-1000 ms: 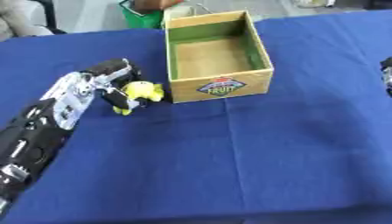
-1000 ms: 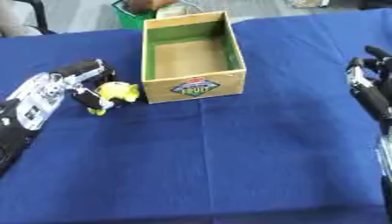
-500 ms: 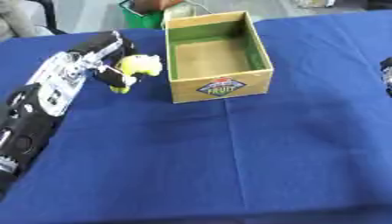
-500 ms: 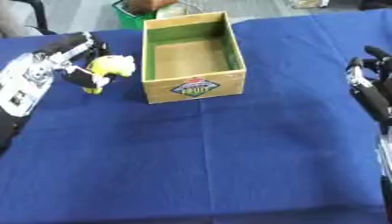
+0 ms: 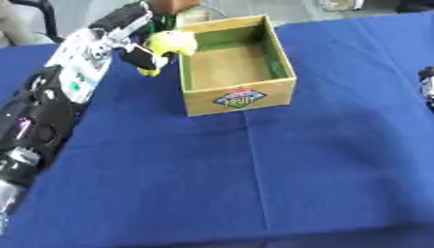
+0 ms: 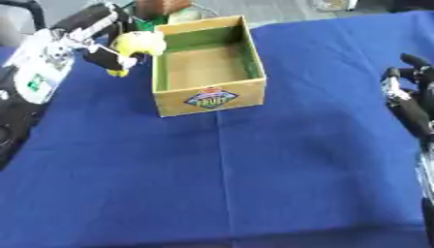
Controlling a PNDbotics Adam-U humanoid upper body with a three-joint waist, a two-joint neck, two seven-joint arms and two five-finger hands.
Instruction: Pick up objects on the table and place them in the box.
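Observation:
A small yellow toy (image 5: pixel 170 43) hangs in my left hand (image 5: pixel 134 35), whose fingers are curled round it. Toy and hand are raised above the table at the far left corner of the box (image 5: pixel 240 98), just over its left wall. The box is cardboard with a green lining and a fruit label on its front; its inside looks bare. My right hand (image 6: pixel 409 94) hovers at the right edge, fingers relaxed and pointing up, holding nothing.
A blue cloth (image 5: pixel 254 174) covers the table. Behind the box, at the far edge, stand a brown thing (image 6: pixel 161 6) and a green basket (image 6: pixel 178 17). The cloth's front edge runs along the bottom.
My left hand has lifted the yellow toy off the cloth and carried it up and toward the far left corner of the box. The right hand has stayed put.

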